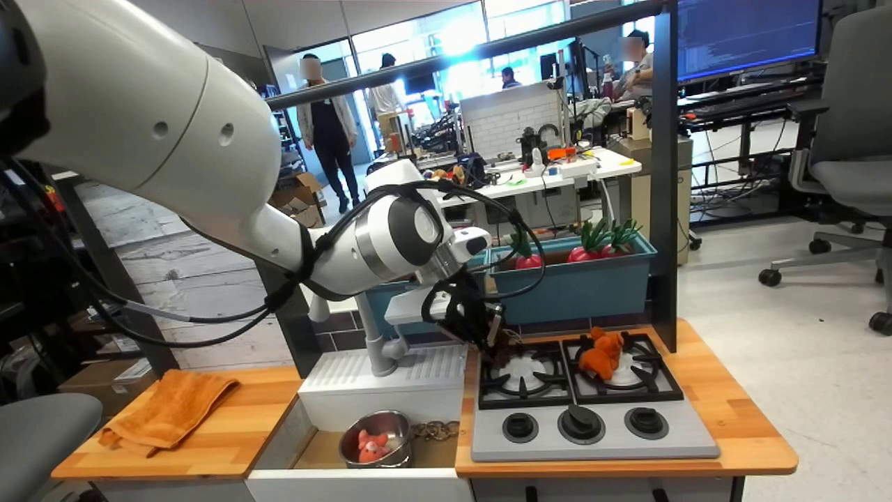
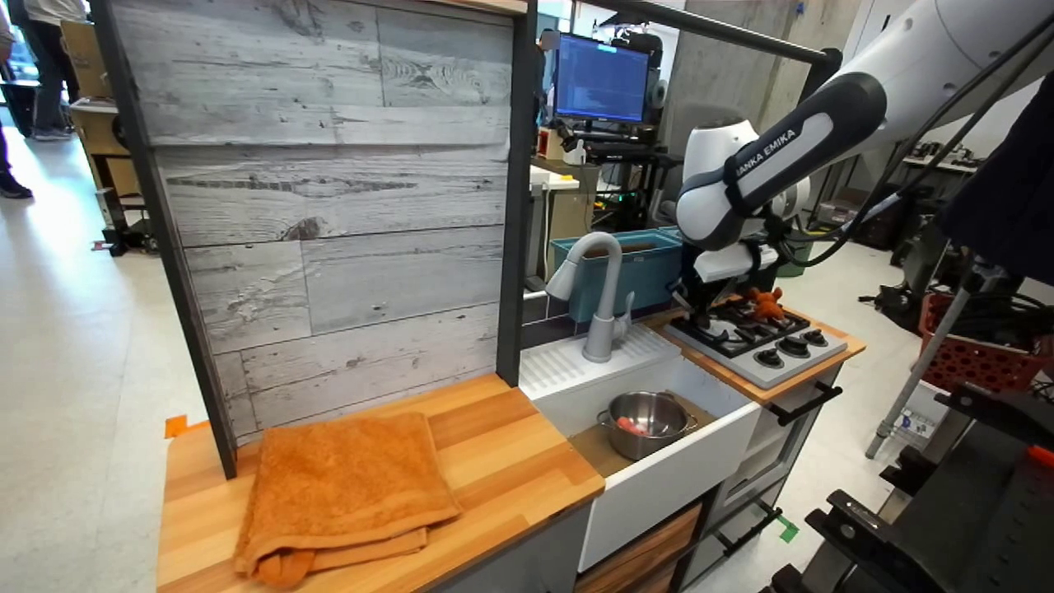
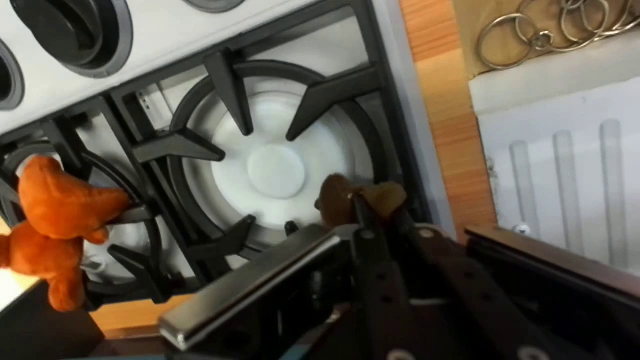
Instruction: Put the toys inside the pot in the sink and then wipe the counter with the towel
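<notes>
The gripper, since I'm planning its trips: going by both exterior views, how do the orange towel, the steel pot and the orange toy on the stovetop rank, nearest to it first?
1. Orange toy: on the stovetop, at the side away from the sink.
2. Steel pot: down inside the sink.
3. Orange towel: on the counter across the sink from the stovetop, plainly farthest.

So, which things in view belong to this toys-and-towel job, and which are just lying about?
Part of the job:
pink toy, inside the pot
orange toy
brown piece, probably a toy, pinched in the jaws
sink
counter
orange towel

Just around:
stovetop, under the orange toy
linked metal rings
blue planter
monitor
office chair
</notes>
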